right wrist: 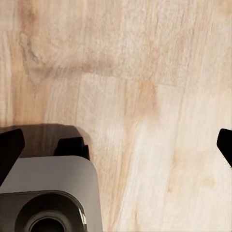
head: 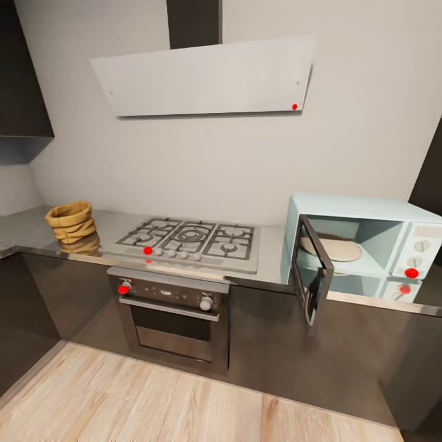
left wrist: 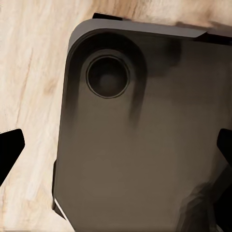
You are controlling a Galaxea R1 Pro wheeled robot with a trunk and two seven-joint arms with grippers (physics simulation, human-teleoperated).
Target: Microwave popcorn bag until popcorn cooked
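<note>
Small tan burlap popcorn bag (head: 72,224) looks light, soft, crushable; I'd pinch its rolled rim gently. Both my jaws hang released, empty.

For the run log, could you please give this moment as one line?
popcorn bag: on countertop, left of hob | microwave: door open | both hands: open, over floor

Kitchen: gas hob (head: 190,241), oven (head: 175,313), microwave (head: 362,245).

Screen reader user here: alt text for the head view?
A tan popcorn bag sits on the grey countertop left of a steel gas hob; at right, a mint-blue microwave stands with its door open.
</note>
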